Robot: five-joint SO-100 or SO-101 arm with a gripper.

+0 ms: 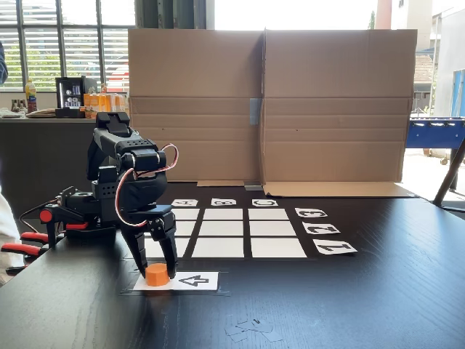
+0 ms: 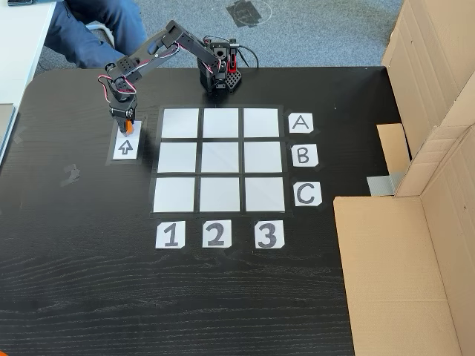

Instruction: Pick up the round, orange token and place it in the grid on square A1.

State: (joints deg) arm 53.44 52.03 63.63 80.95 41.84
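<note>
My claw (image 1: 157, 270) straddles the orange token (image 1: 157, 274) on the arrow card (image 2: 126, 147), fingers close around it; grip uncertain. The grid (image 2: 220, 161) lies beside on the black table (image 2: 223, 297), cardboard walls (image 1: 269, 102) beyond.

Black arm (image 2: 174, 46) reaches out from its base (image 2: 219, 70) at the table's far edge in a fixed view, elbow raised, forearm sloping down to the wrist. Wrist bent; gripper (image 1: 155, 267) points straight down, fingertips close to the table surface. In a fixed view the two dark fingers (image 1: 168, 251) stand slightly apart, one either side of the token (image 1: 157, 275). Contact with it cannot be judged. Red and white cables loop beside the wrist servo.
</note>
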